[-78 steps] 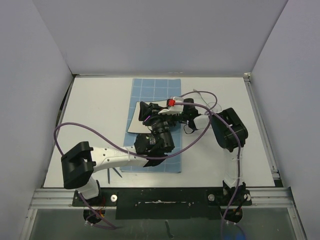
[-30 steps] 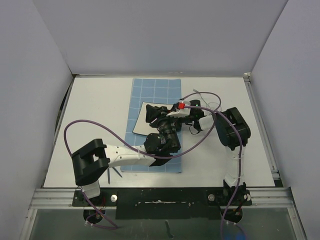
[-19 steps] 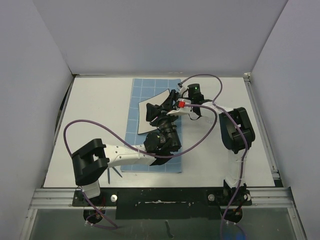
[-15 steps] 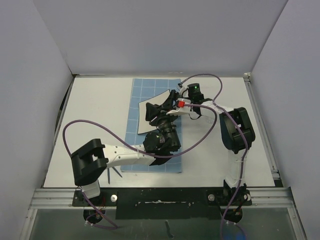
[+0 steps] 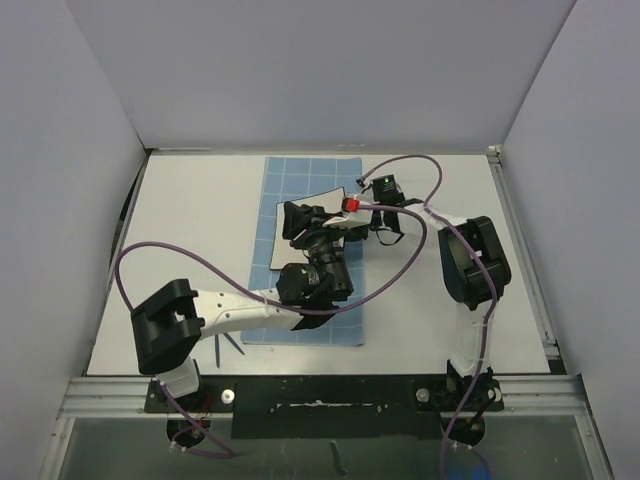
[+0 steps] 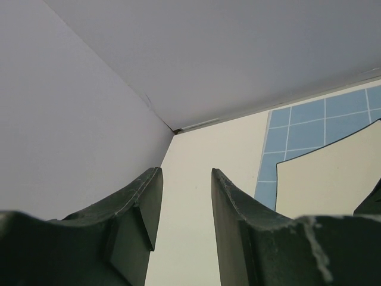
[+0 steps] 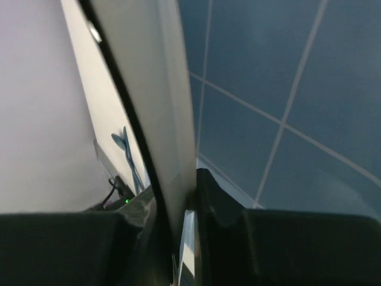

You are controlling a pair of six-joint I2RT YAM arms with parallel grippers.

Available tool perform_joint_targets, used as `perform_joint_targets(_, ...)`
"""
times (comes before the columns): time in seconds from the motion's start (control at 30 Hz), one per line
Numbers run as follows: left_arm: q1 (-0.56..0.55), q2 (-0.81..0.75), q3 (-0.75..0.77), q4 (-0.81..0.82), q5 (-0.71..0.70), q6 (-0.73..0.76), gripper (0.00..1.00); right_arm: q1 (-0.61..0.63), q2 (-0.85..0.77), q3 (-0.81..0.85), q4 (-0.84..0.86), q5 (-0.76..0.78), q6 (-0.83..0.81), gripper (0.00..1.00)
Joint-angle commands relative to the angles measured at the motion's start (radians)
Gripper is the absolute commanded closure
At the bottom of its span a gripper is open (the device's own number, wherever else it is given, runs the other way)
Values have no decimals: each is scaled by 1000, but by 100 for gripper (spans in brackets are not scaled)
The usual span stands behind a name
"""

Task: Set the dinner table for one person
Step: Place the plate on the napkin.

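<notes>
Across the floor of the walled enclosure you have the desk (image 5: 190, 230), flat and white, with a black rail along the near edge where both arms are bolted. Down its middle, from close to the far wall toward the rail, lies the blue mat (image 5: 310, 175) with its white grid. Your left arm (image 5: 235, 310) reaches from the near left corner over the mat's near half, and your right arm (image 5: 468, 262) bends in from the right side. On the mat you see a flat white piece (image 6: 327, 179) with a thin black edge, and blue shows beside it on the left and beyond it.

Your right fingers (image 7: 205, 193) are pressed onto the right edge of that white piece, pinching it; their camera sees it edge-on. Your left fingers (image 6: 153, 193) hang above the same piece, spread apart with nothing between them, facing the far left corner. Two slim blue utensils lie on the desk just beside the mat's near left corner
</notes>
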Motion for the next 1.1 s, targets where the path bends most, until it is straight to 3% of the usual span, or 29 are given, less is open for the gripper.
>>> perform_joint_targets(0.0,8,-55,12,55,30,-23,64,26,-112,94,-21,-1,-55,100)
perform_joint_targets(0.27,6,-84,-15,55,25,-25,64,55,-75,171,-82,35,-75,100)
perform_joint_targets(0.7,11,-93,-36,51,32,-21,64,92,-30,134,-54,82,-72,100)
perform_joint_targets(0.9,15,-88,-39,53,30,-22,64,93,-28,163,-133,110,-140,70)
perform_joint_targets(1.0,14,-88,-44,55,27,-22,64,93,-31,149,-176,133,-166,62)
perform_joint_targets(1.07,14,-92,-49,55,24,-22,64,96,-37,118,-190,152,-187,62)
